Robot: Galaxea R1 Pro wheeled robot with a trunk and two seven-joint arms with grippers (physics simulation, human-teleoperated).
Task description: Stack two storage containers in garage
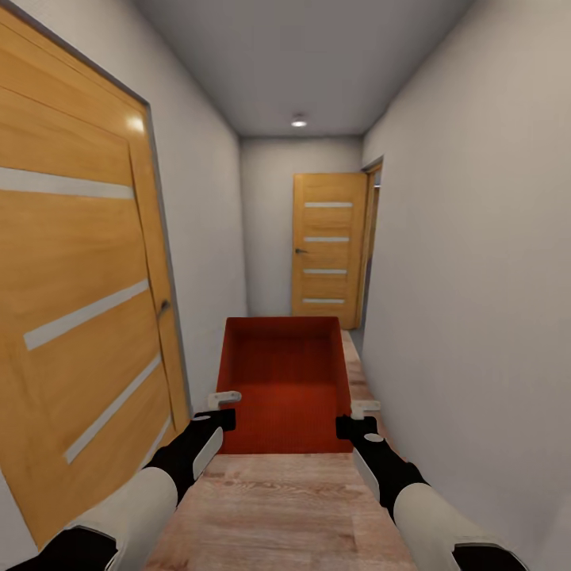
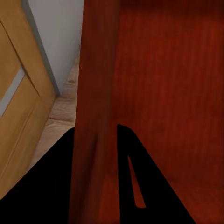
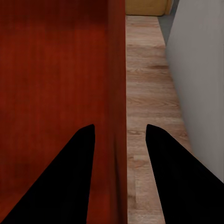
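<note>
Two wooden doors mark the narrow white-walled corridor (image 1: pixel 492 238) — a large one (image 1: pixel 79 277) close on the left and a smaller one (image 1: pixel 329 250) at the far end — above a light wood plank floor (image 1: pixel 277 507). One red-orange storage container (image 1: pixel 287 381) is held out ahead of the robot, off the planks, open top up, between the two arms. The left gripper (image 1: pixel 224 406) is clamped on the near end of its left wall and the right gripper (image 1: pixel 363 415) on its right wall — each wall runs between that gripper's black fingers (image 3: pixel 70 182).
</note>
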